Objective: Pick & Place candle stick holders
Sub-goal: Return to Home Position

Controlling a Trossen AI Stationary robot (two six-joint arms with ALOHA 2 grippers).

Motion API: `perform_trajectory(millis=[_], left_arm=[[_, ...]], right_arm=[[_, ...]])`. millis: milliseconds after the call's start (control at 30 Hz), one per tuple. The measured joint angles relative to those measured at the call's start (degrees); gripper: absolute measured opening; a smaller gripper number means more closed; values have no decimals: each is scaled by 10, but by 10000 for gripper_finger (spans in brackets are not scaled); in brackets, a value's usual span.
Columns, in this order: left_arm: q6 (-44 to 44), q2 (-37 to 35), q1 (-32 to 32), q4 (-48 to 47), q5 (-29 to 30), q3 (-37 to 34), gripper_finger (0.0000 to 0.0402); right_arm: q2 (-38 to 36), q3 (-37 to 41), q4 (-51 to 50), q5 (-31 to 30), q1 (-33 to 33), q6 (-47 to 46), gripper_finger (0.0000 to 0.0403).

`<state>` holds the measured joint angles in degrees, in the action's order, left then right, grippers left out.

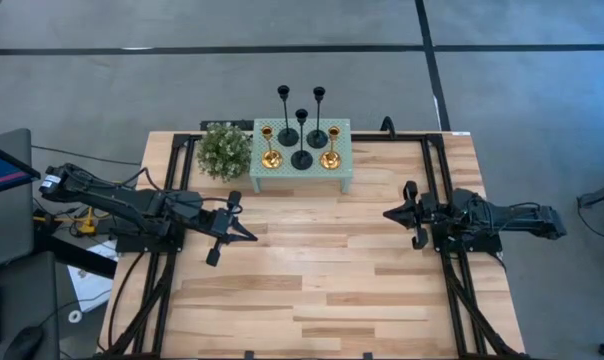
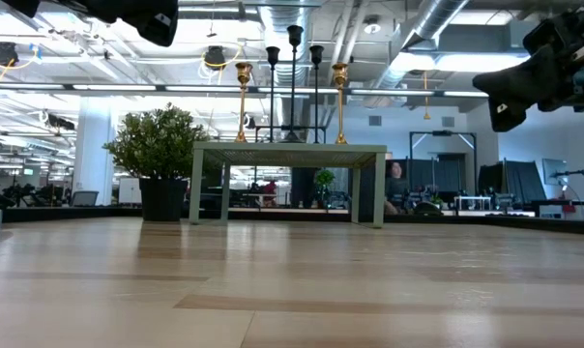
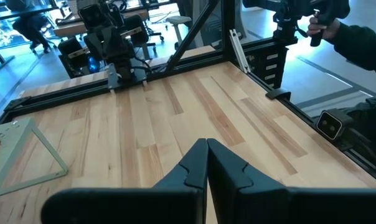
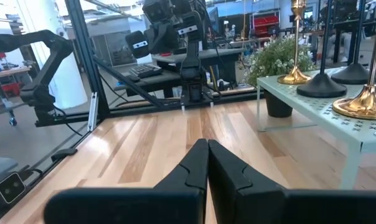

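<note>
Fingers (image 3: pixel 191 169) of the left gripper (image 1: pixel 248 235) and the right gripper (image 1: pixel 390 213) are pressed together on nothing above the light wooden table (image 1: pixel 322 290), while three matte black thin-stemmed candle stick holders (image 1: pixel 301 158) and two shiny gold candle stick holders (image 1: pixel 270 158) stand on the pale green shelf (image 1: pixel 287 177).

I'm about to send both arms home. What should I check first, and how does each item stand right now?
1. Three black candle stick holders and two gold candle stick holders upright on the shelf: ok.
2. Left end effector shut, holding nothing: ok.
3. Right end effector shut, holding nothing: ok.
4. Both arms apart from shelf and potted plant: ok.
5. Person's sleeve beyond the table edge, clear of arm sweep: cannot tell.
</note>
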<state>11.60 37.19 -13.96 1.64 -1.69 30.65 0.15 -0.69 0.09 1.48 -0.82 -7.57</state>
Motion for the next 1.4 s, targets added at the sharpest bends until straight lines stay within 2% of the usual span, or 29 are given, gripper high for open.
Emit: perform_trajectory(millis=[300, 567, 700, 1033, 1233, 1400], left_arm=[[-10, -15, 11, 1, 12, 0, 8], [-63, -139, 37, -95, 13, 0, 8], [-56, -198, 37, -100, -18, -1, 8], [-64, -311, 37, -116, -13, -38, 8], [-72, -351, 37, -147, -21, -43, 8], [-30, -360, 37, -158, -45, -43, 8]], right_arm=[[0, 0, 0, 0, 0, 4, 0], [2, 0, -1, 0, 0, 4, 0], [2, 0, -1, 0, 0, 4, 0], [2, 0, -1, 0, 0, 6, 0], [3, 0, -1, 0, 0, 6, 0], [3, 0, -1, 0, 0, 6, 0]])
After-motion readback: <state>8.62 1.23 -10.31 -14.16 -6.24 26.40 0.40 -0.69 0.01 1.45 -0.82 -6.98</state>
